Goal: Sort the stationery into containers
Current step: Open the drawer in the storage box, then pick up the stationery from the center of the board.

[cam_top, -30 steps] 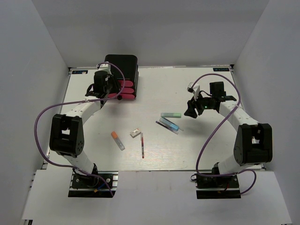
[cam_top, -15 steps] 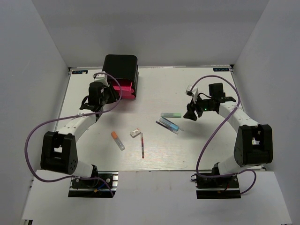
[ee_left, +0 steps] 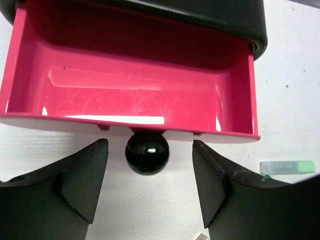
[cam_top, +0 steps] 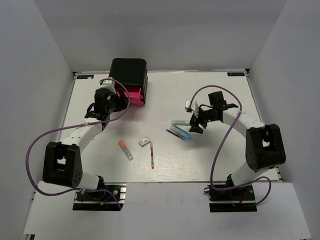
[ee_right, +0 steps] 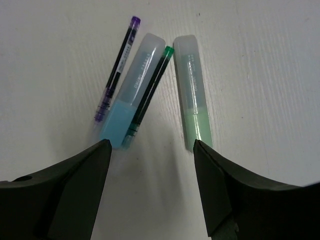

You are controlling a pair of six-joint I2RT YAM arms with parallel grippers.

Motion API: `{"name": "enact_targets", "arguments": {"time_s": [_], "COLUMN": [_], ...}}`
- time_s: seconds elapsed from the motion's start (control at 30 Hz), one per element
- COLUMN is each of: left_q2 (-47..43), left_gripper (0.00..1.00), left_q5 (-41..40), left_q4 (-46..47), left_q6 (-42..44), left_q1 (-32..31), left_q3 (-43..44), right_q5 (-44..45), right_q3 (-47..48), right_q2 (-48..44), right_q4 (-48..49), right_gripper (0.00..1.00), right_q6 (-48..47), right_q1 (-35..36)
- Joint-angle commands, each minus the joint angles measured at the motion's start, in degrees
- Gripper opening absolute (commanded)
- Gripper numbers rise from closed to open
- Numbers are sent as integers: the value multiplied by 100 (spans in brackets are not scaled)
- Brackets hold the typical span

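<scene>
The glossy black box [cam_top: 129, 70] stands at the back left with one pink drawer [cam_top: 132, 95] pulled out; it is empty in the left wrist view [ee_left: 130, 95]. My left gripper [cam_top: 111, 104] is open, its fingers either side of the drawer's black knob [ee_left: 147, 151] without touching it. My right gripper [cam_top: 195, 126] is open just above the table, near the ends of the pale green bar [ee_right: 192, 90], a blue-and-clear marker [ee_right: 131, 90], a thin green pen [ee_right: 150, 90] and a purple pen [ee_right: 118, 67]. The green bar [cam_top: 181, 122] lies mid-table.
An orange-capped white marker [cam_top: 125, 149], a small white-pink block [cam_top: 144, 141] and a red pen [cam_top: 151, 155] lie at the table's near middle. Grey walls enclose the table on three sides. Purple cables loop beside both arms.
The pink drawer has slid out of the black box as my left gripper drew back toward me. My right gripper has moved left to the green bar and blue marker.
</scene>
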Motion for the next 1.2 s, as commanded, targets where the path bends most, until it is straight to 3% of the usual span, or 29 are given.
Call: {"name": "enact_targets", "arguments": {"time_s": [0.0,0.37,0.6,0.83,0.93,0.97,1.07,1.17], "left_q2": [-419,-1395,-2430,-3056,-3004,-2952,-2951,-3178], "left_gripper": [78,81,82,82,82,82,83,83], "left_q5": [7,-98,-326,-661,-801,-802,-688,-635], "left_q4": [-52,-316,-869,-2186,-3082,-3450,-3734,-3848], "left_q6": [15,15,-249,-1099,-1688,-1838,-2278,-2559], "left_q1": [-27,-27,-27,-27,-27,-27,-27,-27], "left_q3": [-91,-653,-1163,-1111,-979,-979,-1172,-1435], "right_q5": [491,1019,844,967,958,932,809,537], "right_q3": [378,1204,1591,1635,1793,1854,2494,2988], "right_q2": [482,1459,1881,2145,2329,2408,2716,2656], "right_q4": [305,332,-485,-670,-810,-1115,-1835,-2146], "right_gripper": [73,73,70,68,58,39,7,0], "right_q6": [-268,-391,-1190,-1516,-1516,-1533,-1788,-1841], "right_q1": [112,147,235,385,455,472,481,543]}}
